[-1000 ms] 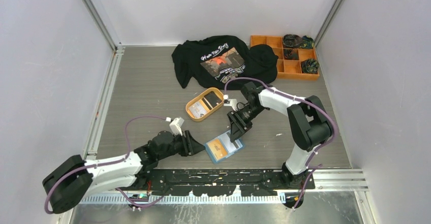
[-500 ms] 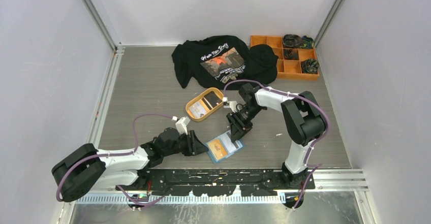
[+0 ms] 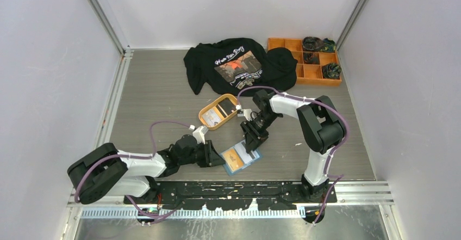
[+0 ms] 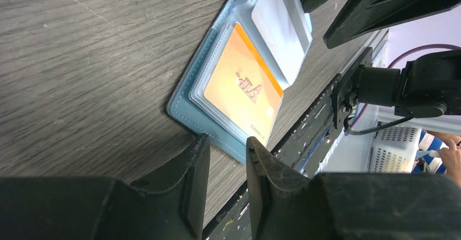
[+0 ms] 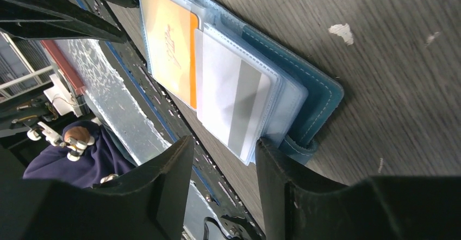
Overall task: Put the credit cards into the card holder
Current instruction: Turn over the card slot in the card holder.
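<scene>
The teal card holder (image 3: 251, 159) lies open on the table near the front edge. An orange-tan card (image 3: 232, 157) and a white card (image 3: 248, 153) sit in its clear pockets. My left gripper (image 3: 216, 157) is at its left edge, low over the table, slightly open and empty. In the left wrist view my gripper (image 4: 227, 148) has its tips just short of the holder's edge (image 4: 182, 106). My right gripper (image 3: 253, 137) is open over the holder's far side. In the right wrist view my gripper (image 5: 225, 150) is empty beside the snap tab (image 5: 298, 146). A black card (image 3: 226, 107) and a light card (image 3: 211, 117) lie in the tray.
The orange oval tray (image 3: 204, 112) sits just behind the holder. A black T-shirt (image 3: 234, 63) lies at the back. An orange compartment box (image 3: 302, 72) with dark items stands at the back right. The black base rail (image 3: 244, 188) runs close in front of the holder.
My left arm has slid right until its gripper reaches the holder's left edge. My right gripper has lowered slightly over the holder's far side.
</scene>
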Controlling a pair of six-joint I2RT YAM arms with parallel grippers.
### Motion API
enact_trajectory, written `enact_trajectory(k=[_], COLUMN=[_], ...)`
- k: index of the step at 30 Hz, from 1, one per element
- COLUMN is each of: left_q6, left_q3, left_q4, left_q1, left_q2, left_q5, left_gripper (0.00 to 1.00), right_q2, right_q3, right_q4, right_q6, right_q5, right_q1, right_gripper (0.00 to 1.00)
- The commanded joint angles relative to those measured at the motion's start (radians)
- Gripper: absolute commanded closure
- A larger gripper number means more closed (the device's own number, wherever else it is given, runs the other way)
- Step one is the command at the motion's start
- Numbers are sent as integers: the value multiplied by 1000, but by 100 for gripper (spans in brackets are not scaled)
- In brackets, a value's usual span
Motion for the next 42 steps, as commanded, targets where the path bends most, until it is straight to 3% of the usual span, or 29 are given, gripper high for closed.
enact_trajectory(k=[1,13,42], left_q6=[-11,-33,-61], left_q3=[38,56,100], left_q4=[92,159,212], left_q1=[2,2,0], left_q2=[33,122,230], left_q5=[25,12,38], left_gripper=[69,71,75], right_q2=[-3,-20,45], right_q3=[42,52,13], right_q4=[-16,-31,91], right_q6=[7,10,183], right_q5=[-42,-139,-95], right_q1=[6,-20,-113], right_gripper=[50,60,61])
